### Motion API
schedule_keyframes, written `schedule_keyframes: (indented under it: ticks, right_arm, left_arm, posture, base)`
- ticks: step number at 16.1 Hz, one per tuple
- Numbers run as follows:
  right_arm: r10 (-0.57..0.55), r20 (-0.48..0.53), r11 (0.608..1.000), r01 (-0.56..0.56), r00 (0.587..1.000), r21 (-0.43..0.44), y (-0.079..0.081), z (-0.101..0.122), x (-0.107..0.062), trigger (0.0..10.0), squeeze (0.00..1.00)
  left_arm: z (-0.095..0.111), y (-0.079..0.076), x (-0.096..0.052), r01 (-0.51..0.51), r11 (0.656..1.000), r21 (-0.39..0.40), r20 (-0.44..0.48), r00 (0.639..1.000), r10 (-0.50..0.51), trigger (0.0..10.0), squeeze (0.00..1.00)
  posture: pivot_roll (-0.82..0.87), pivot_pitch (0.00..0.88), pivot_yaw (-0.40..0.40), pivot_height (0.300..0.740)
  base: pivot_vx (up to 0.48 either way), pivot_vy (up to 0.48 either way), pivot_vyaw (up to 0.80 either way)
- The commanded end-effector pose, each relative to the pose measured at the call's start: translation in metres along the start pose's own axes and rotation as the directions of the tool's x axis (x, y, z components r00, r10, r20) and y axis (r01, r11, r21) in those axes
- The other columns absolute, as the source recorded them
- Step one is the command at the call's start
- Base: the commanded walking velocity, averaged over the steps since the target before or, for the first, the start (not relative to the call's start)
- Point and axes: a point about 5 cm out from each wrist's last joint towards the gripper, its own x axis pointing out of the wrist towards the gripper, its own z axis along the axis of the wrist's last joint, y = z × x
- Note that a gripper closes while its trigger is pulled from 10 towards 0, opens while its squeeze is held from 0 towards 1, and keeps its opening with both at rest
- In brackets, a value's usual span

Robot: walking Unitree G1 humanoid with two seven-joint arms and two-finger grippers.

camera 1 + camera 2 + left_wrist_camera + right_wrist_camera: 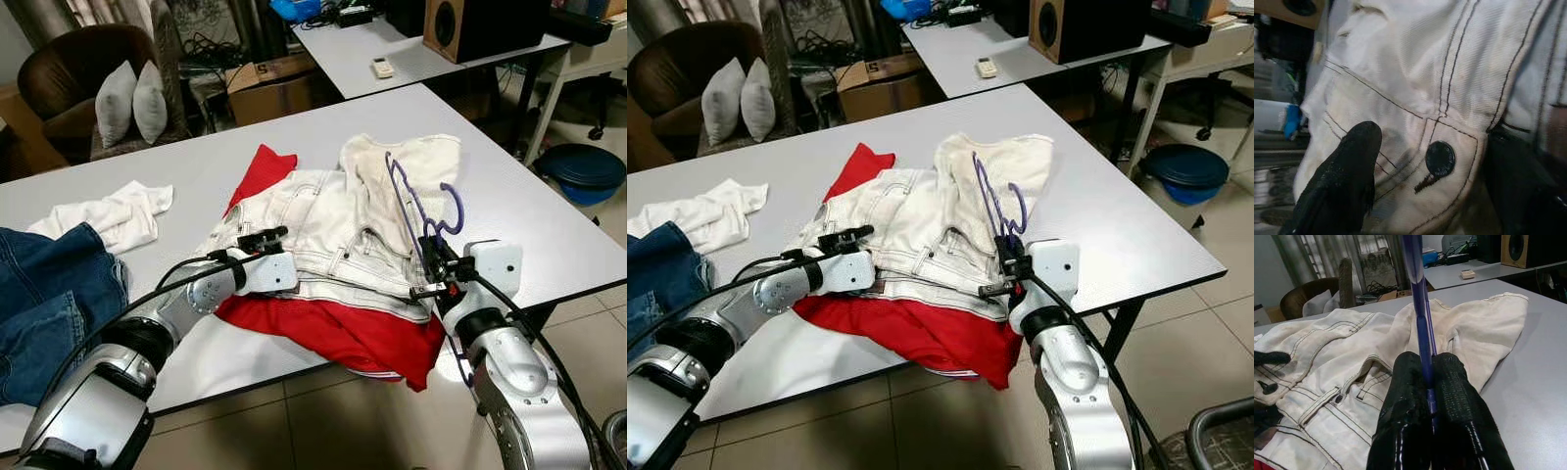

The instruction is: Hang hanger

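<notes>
My right gripper (1427, 396) has its jaws clamped on the thin, stiff, light purple hanger (416, 211); my left gripper (263, 238), jaws parted, noses the limp white denim jeans (323, 230).

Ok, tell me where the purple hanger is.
In the left eye view the purple hanger stands on the robot's right, pinched in the right tool, over the white jeans on the table.
</notes>
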Motion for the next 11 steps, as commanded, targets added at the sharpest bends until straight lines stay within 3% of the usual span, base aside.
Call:
schedule_keyframes:
  ticks: [1, 3, 5, 7, 9, 10, 11]
  right_arm:
    - [0.006, -0.014, 1.0, -0.006, 1.0, 0.014, 0.004, -0.004, 0.002, 10.0, 0.0]
    - [-0.01, -0.006, 1.0, 0.01, 1.0, 0.016, 0.0, -0.003, 0.002, 10.0, 0.0]
    - [-0.023, -0.002, 1.0, 0.023, 1.0, 0.018, -0.002, -0.003, 0.003, 10.0, 0.0]
    - [-0.024, 0.002, 1.0, 0.024, 1.0, 0.018, -0.003, -0.002, 0.004, 10.0, 0.0]
    - [-0.007, 0.009, 1.0, 0.007, 1.0, 0.015, -0.001, -0.001, 0.009, 10.0, 0.0]
    - [0.003, 0.012, 1.0, -0.003, 1.0, 0.01, -0.001, 0.0, 0.011, 10.0, 0.0]
    - [0.006, 0.013, 1.0, -0.006, 1.0, 0.008, -0.001, 0.0, 0.012, 10.0, 0.0]
  left_arm:
    - [0.001, 0.017, -0.002, -0.071, 0.997, 0.038, 0.019, 0.997, 0.07, 10.0, 0.0]
    - [0.01, 0.031, -0.012, -0.183, 0.982, 0.055, 0.139, 0.975, 0.173, 10.0, 0.0]
    - [0.014, 0.032, -0.023, -0.225, 0.972, 0.06, 0.211, 0.955, 0.208, 10.0, 0.0]
    - [0.011, 0.03, -0.026, -0.247, 0.967, 0.065, 0.195, 0.953, 0.231, 10.0, 0.0]
    - [0.002, 0.028, -0.023, -0.246, 0.968, 0.047, 0.124, 0.963, 0.239, 10.0, 0.0]
    - [0.001, 0.026, -0.02, -0.231, 0.972, 0.05, 0.095, 0.97, 0.226, 6.9, 0.0]
    - [0.001, 0.026, -0.019, -0.233, 0.971, 0.047, 0.087, 0.97, 0.228, 5.5, 0.0]
  posture:
    - [-0.07, 0.0, 0.196, 0.74]
    - [-0.07, 0.0, 0.2, 0.74]
    - [-0.06, 0.0, 0.199, 0.74]
    - [-0.06, 0.0, 0.186, 0.74]
    - [-0.06, 0.0, 0.176, 0.74]
    - [-0.06, 0.0, 0.164, 0.74]
    - [-0.06, 0.0, 0.164, 0.74]
  base:
    - [0.0, 0.0, 0.0]
    - [0.0, 0.0, 0.0]
    - [0.0, 0.0, 0.0]
    - [0.0, 0.0, 0.0]
    - [0.0, 0.0, 0.0]
    - [0.0, 0.0, 0.0]
    - [0.0, 0.0, 0.0]
